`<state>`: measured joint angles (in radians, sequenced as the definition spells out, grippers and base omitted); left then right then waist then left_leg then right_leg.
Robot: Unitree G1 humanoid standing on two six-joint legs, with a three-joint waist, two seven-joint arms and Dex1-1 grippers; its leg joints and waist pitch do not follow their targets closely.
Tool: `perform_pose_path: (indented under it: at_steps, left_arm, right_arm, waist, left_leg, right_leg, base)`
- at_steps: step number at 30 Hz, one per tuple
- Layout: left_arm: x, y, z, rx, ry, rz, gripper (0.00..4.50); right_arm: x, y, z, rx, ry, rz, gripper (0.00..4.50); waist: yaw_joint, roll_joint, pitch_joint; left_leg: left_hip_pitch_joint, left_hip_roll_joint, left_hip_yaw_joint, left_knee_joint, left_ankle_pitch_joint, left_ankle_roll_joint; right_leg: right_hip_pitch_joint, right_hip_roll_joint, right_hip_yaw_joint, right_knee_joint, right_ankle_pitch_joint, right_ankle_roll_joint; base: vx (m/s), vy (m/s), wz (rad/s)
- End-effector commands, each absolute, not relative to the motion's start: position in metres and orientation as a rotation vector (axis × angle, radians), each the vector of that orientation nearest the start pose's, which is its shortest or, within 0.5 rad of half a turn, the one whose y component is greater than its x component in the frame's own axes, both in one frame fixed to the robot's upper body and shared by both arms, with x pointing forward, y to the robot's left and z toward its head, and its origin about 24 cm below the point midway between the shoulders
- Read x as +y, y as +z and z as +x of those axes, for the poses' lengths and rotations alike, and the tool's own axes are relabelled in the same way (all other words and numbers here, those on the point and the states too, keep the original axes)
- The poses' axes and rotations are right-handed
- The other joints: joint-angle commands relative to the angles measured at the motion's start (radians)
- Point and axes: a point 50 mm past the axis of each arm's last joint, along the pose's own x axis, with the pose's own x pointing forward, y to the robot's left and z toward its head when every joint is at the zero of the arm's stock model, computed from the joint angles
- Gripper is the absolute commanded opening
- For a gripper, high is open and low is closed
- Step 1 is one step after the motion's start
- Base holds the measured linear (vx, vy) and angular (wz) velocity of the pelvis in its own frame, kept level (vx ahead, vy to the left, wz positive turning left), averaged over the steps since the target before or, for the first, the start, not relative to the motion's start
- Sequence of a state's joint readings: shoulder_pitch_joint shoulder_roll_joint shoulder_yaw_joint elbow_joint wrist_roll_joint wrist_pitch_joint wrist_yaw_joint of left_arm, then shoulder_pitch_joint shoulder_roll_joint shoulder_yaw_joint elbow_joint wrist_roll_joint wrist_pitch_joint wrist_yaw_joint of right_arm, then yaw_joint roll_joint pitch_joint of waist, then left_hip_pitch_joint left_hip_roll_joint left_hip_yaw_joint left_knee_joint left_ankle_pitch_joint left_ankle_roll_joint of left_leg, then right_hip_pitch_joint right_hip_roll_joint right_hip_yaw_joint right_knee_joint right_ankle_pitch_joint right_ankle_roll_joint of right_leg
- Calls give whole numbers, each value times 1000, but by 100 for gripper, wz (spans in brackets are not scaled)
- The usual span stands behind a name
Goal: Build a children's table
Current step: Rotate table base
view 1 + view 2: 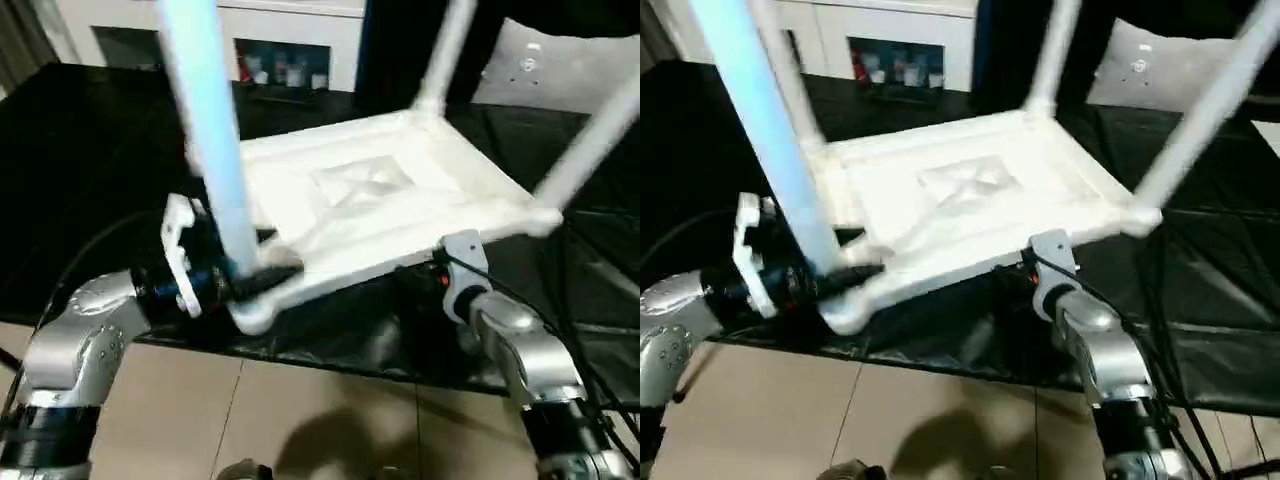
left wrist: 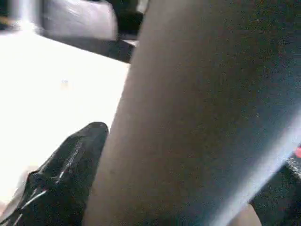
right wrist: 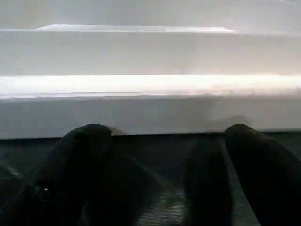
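Black padded surface (image 1: 90,150) bears upturned table (image 1: 370,215); left gripper (image 1: 262,283) straddles near leg (image 1: 210,150), right gripper (image 3: 164,141) spread.

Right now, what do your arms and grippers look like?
Both forearms are rounded silver shells with black cuffs and black cables trailing off. White brackets sit at the wrists. The left gripper and right gripper have glossy black fingers; a small red light glows by the right wrist.

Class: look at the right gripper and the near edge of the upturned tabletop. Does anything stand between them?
Nothing visible does. The right gripper is open, facing the tabletop edge, with only the black work surface below the gap.
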<state>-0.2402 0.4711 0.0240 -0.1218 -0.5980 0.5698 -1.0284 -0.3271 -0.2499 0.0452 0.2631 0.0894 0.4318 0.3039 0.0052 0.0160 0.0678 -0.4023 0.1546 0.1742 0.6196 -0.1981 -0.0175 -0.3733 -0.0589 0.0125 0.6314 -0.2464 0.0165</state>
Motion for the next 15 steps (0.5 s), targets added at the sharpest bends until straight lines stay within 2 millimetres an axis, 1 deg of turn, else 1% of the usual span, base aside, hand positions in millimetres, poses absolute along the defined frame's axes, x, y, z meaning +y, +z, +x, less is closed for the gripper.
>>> perform_pose_path:
  at_steps: [1, 2, 3, 4, 6, 8, 9, 13, 15]
  left_arm:
    - [142, 113, 248, 189, -1340, -214, 444]
    - [137, 113, 246, 188, -1355, -217, 444]
    - [134, 114, 245, 183, -1364, -220, 444]
    - [127, 115, 245, 174, -1382, -230, 444]
    - [120, 117, 243, 170, -1406, -238, 444]
    - [115, 117, 242, 168, -1423, -240, 444]
    - [112, 117, 242, 167, -1431, -242, 444]
    - [94, 116, 245, 157, -1451, -239, 444]
    - [92, 116, 245, 157, -1452, -240, 444]
  right_arm:
    - [-152, 51, 318, 318, 384, -133, 450]
    - [-149, 52, 319, 313, 397, -139, 450]
    - [-147, 52, 321, 308, 403, -146, 450]
    - [-143, 53, 324, 301, 418, -154, 450]
    - [-138, 54, 326, 296, 436, -161, 450]
    - [-133, 55, 328, 291, 453, -170, 450]
    - [-130, 55, 329, 288, 465, -173, 450]
    - [-115, 58, 334, 272, 509, -185, 450]
    - [-114, 58, 334, 271, 514, -185, 450]
  waist:
    - [5, -1, -66]
    - [0, -1, -66]
    - [-1, -3, -66]
    - [-3, -3, -65]
    - [-10, -6, -67]
    - [-14, -5, -67]
    - [-15, -4, -69]
    - [-14, -4, -69]
    - [-13, -5, -69]
  left_leg:
    - [31, 59, -18, -81, -61, 15]
    - [30, 59, -17, -79, -53, 20]
    - [30, 58, -16, -79, -52, 23]
    - [30, 58, -15, -78, -52, 25]
    - [29, 58, -15, -76, -50, 30]
    - [27, 58, -15, -75, -43, 34]
    - [29, 59, -15, -73, -37, 38]
    - [30, 60, -14, -71, -22, 46]
    - [29, 60, -14, -70, -21, 47]
  right_leg:
    - [33, -63, 20, -54, 129, -265]
    - [34, -63, 20, -53, 139, -271]
    - [35, -62, 21, -55, 140, -273]
    - [35, -62, 22, -55, 138, -275]
    - [37, -62, 22, -55, 133, -283]
    - [38, -61, 21, -54, 141, -284]
    - [39, -61, 21, -53, 148, -287]
    - [39, -59, 21, -52, 172, -293]
    - [41, -60, 22, -51, 173, -293]
  base:
    - [0, 0, 0]
    - [0, 0, 0]
    - [0, 0, 0]
    - [0, 0, 0]
    - [0, 0, 0]
    - [0, 0, 0]
    - [0, 0, 0]
    - [0, 0, 0]
    - [0, 0, 0]
